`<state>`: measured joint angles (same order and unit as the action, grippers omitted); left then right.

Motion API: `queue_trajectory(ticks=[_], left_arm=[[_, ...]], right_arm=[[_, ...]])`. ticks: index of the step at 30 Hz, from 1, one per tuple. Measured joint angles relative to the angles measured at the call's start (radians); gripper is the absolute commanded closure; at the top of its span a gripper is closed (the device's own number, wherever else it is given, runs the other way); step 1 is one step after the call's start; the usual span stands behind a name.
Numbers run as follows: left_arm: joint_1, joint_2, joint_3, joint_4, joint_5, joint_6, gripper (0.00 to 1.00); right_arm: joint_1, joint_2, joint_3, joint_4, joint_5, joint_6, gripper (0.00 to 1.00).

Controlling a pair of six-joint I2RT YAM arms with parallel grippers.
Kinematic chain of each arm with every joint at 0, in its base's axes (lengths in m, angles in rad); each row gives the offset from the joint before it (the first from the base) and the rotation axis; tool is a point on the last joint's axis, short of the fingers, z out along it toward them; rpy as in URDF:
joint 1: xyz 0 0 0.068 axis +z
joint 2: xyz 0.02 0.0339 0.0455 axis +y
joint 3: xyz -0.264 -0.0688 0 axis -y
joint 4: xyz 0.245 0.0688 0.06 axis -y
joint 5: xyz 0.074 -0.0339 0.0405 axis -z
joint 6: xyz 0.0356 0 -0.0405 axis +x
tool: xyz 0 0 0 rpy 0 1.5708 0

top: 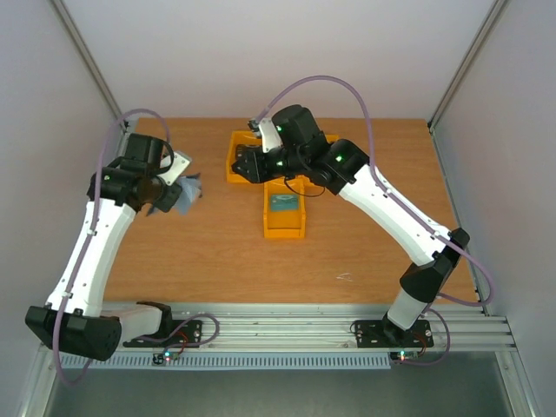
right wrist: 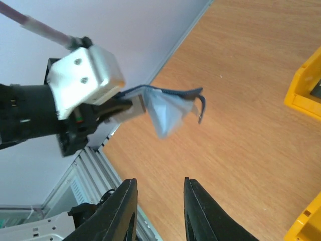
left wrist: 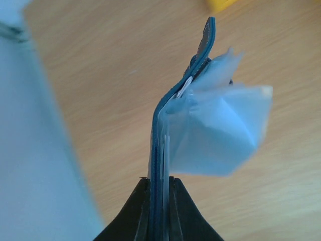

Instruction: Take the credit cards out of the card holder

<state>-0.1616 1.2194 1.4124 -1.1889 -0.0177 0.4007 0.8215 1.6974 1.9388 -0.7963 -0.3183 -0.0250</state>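
Pale-walled enclosure with light-brown wooden tabletop (top: 217, 252), inspected from three views. Found small dark navy-blue wallet-like card holder (top: 180, 196) held off the table, over its left side, near the left wall. Seen edge-on from the left wrist view (left wrist: 159, 145), gripped along one edge and curving away from the fingers toward its far end. Noted pale blue-grey clear sleeves (left wrist: 220, 133) fanned out to one side of the cover and hanging free. Could not tell whether any card sits in those sleeves.

Found left gripper (left wrist: 159, 182) clamped tight on the card holder, with black fingers (left wrist: 131, 211) pressed against both faces. Confirmed same grip from the right wrist view: card holder (right wrist: 165, 96) projecting from left gripper (right wrist: 131, 106) above bare wood.

Found one small dark slate-blue rectangular card (top: 282, 205) lying flat in the nearer yellow plastic bin (top: 284, 230) at mid-table, well apart from the card holder. Lettering too small to read.

Located right gripper (top: 246, 165) over the farther yellow plastic bin (top: 234, 137), set touching the nearer one at its far end. Recorded right gripper fingers (right wrist: 128, 201) standing apart with nothing between them, aimed toward the card holder but well short of it.
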Motion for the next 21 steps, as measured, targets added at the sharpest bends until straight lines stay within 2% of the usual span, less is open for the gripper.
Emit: queue_trajectory(ticks=[4, 8, 14, 21], left_arm=[[-0.031, 0.005, -0.083, 0.079, -0.373, 0.179, 1.00], [-0.034, 0.031, -0.084, 0.068, -0.462, 0.244, 1.00], [-0.036, 0.116, 0.116, -0.062, -0.306, 0.128, 1.00], [-0.035, 0.187, 0.254, -0.164, 0.044, -0.041, 1.00]], right_arm=[[0.000, 0.000, -0.006, 0.010, -0.041, -0.003, 0.74], [0.000, 0.000, -0.026, 0.040, -0.089, -0.001, 0.74], [0.016, 0.003, -0.045, 0.095, -0.171, 0.004, 0.76], [0.093, 0.024, -0.060, 0.183, -0.311, -0.010, 0.77]])
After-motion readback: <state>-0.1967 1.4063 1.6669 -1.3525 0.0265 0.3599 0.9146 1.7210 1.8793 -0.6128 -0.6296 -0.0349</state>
